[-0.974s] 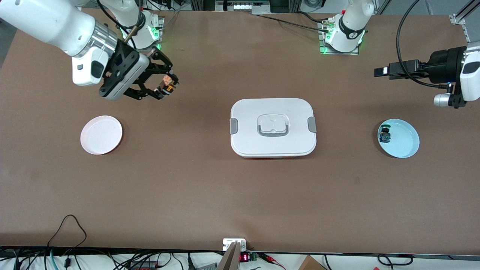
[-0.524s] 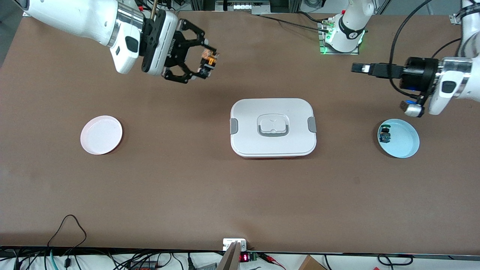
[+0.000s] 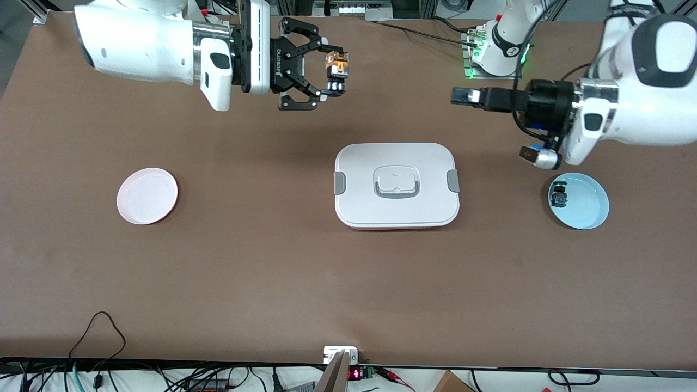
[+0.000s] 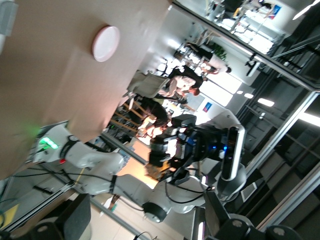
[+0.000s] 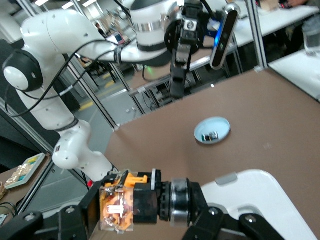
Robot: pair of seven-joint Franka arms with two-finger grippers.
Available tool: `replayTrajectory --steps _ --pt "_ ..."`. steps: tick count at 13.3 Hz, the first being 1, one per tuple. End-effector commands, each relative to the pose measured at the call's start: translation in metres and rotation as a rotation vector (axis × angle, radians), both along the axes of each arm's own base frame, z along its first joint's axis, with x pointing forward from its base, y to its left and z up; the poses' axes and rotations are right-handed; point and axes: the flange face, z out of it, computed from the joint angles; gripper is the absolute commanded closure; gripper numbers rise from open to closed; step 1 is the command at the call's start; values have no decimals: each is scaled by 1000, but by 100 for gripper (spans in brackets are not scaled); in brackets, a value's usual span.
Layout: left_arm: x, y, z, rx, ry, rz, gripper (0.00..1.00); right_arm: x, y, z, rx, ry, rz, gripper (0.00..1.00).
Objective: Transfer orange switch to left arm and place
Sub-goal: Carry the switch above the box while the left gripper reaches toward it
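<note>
We see the box lying flat at the middle of the bench, lid on and grey clips at both short ends. At its nine o'clock, well apart toward the right arm's end, sits a pink plate. At the box's three o'clock, toward the left arm's end, a pale blue plate holds a small black component with blue and green parts.

The right gripper hangs over bare bench at about eleven o'clock from the box, clear of its lid, turned sideways to point toward the left arm's end. Its jaws pinch the orange switch; in the right wrist view we see the switch held crosswise, orange end against the left-hand jaw, with the box corner below it.

The left gripper is up over the bench at the box's one o'clock, pointing toward the right gripper. Its jaws stand wide open and empty. The left wrist view shows the right gripper facing it and the pink plate.

An open gap of air separates the two grippers, over the strip of bench between the box and the arm bases. The wide bench area nearer the front camera is bare.
</note>
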Motion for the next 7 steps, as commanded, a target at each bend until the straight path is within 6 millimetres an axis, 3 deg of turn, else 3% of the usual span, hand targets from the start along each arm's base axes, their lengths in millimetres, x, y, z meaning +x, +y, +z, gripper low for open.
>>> replayTrajectory --steps 1,4,7 --pt "-48 -20 14 4 -13 67 0 5 9 -4 167 -68 1 100" --pt "-73 -55 20 43 -52 91 0 8 11 -8 297 -123 -13 100" --pt "-81 -66 33 43 -82 84 0 12 13 -18 382 -152 -37 100"
